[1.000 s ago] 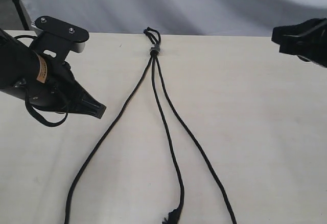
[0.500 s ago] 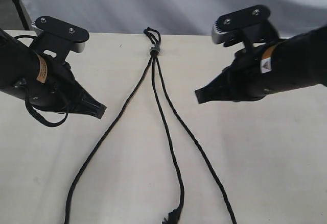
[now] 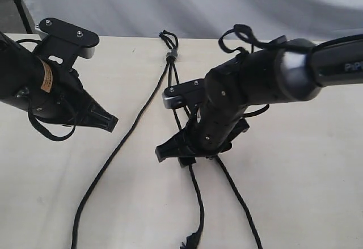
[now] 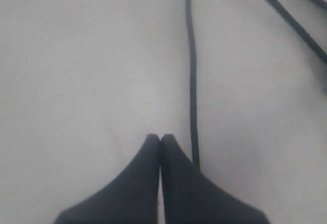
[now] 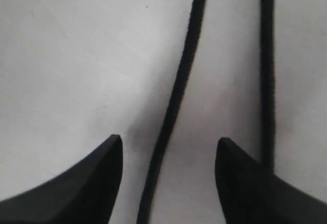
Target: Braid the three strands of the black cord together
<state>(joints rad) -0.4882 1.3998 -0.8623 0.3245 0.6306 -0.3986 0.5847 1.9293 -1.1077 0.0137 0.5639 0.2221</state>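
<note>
this looked like a robotics lab or test bench, not a home: a plain pale wooden table (image 3: 306,192) stood in front of a creased white cloth backdrop (image 3: 113,5) that closed off whatever lay behind. two black robot arms, the left arm (image 3: 34,84) and the right arm (image 3: 266,84), with bolted brackets, labels and loose cables, reached over the tabletop.

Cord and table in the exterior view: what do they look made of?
Cord: looks like woven or braided textile rope, matte black. It lies limp in soft curves, and one end is frayed. The fibre type cannot be told. Band: a greyish wrap around the cord, material unclear. Table: pale and matte, probably wood or wood-look laminate, with faint grain-like flecks.
</note>
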